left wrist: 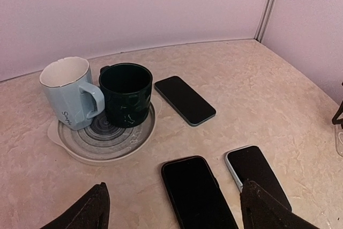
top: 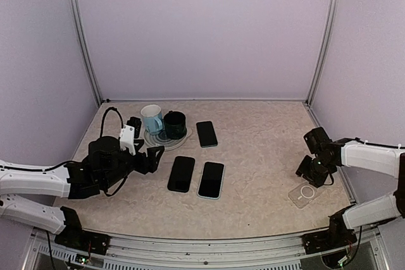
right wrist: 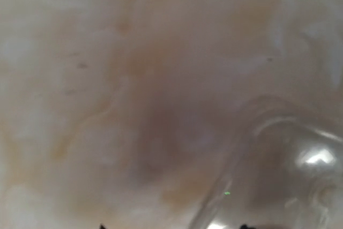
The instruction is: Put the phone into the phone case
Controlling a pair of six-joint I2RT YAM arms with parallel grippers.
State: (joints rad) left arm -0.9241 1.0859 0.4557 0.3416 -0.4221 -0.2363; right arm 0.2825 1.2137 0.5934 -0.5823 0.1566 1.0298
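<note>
While the left hand (left wrist: 174, 191) gapes, the right hand (top: 314, 172), grip unclear, sits by the clear ringed case (top: 306, 193).

Three phones are lying flat on the worktop (top: 266, 150) with dark screens up: a black phone (top: 181, 173) and a blue-edged phone (top: 211, 179) side by side near the middle, and a third phone (top: 206, 133) a bit further back. The clear phone case (top: 305, 194) has a ring on its back. It's flat and empty, way over by the right edge, well apart from all three.
</note>
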